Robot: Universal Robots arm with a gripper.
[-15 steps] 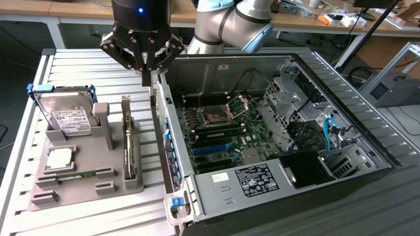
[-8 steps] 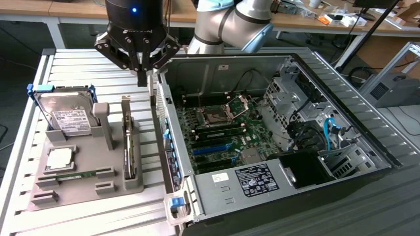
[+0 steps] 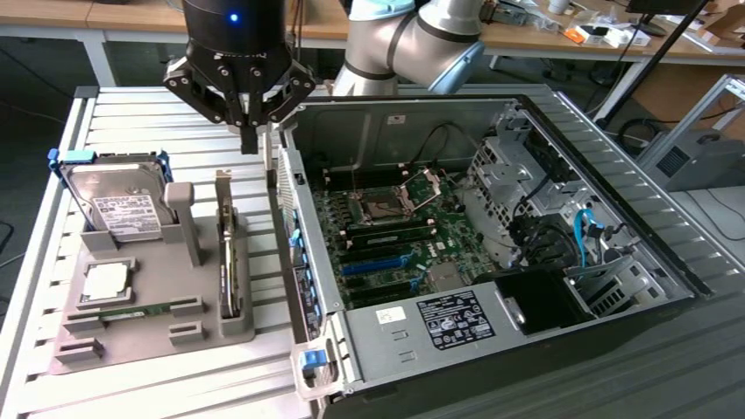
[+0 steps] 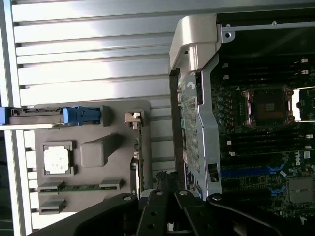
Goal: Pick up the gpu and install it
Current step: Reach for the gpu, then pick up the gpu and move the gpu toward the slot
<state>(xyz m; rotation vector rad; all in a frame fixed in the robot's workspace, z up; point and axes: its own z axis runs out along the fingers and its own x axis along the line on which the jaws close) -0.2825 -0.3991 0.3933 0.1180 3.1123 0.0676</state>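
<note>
The gpu (image 3: 229, 255) stands on its long edge in a slot of the grey holder tray (image 3: 140, 336), a thin brownish-green board with a metal bracket at its far end. In the wrist view the gpu (image 4: 139, 153) shows edge-on beside the case wall. My gripper (image 3: 248, 138) hangs above the table past the gpu's far end, close to the case's back corner. Its black fingers are shut with nothing between them. The gripper (image 4: 170, 219) also shows as dark linkages in the wrist view.
The open computer case (image 3: 605, 175) lies on its side at the exterior view's right, with the motherboard's blue slots (image 3: 375, 260) exposed. On the holder tray are a silver hard drive (image 3: 117, 205) in blue rails, a CPU (image 3: 107, 279) and a RAM stick (image 3: 134, 310). The slatted table (image 3: 140, 113) extends around them.
</note>
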